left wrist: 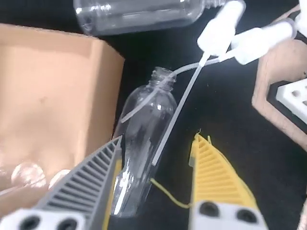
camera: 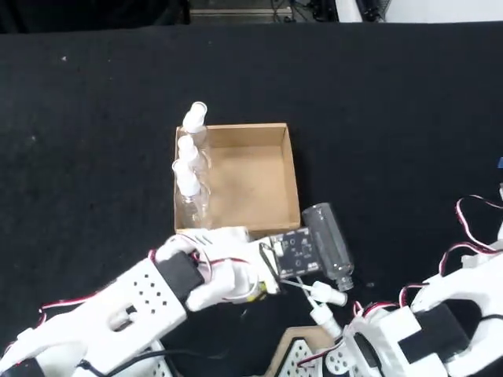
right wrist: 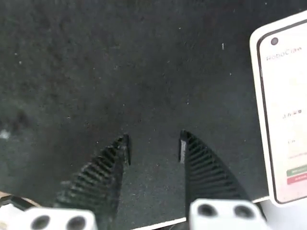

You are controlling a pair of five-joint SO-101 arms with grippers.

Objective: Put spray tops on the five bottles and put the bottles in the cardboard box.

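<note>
Black cloth table (camera: 393,118). Open brown cardboard box (camera: 251,181) mid-table w/ three clear plastic bottles w/ white spray tops (camera: 190,177) standing along one wall. Left gripper (left wrist: 157,140) is part open either side of a clear uncapped bottle (left wrist: 144,129) lying just beside box, nothing gripped. Right gripper (right wrist: 154,137) is parted over bare table, empty, near a white phone (right wrist: 283,110). A second clear uncapped bottle (camera: 326,236) lies by box corner. Two loose white spray tops w/ tubes (left wrist: 218,31) lie btwn the two bottles' necks.
</note>
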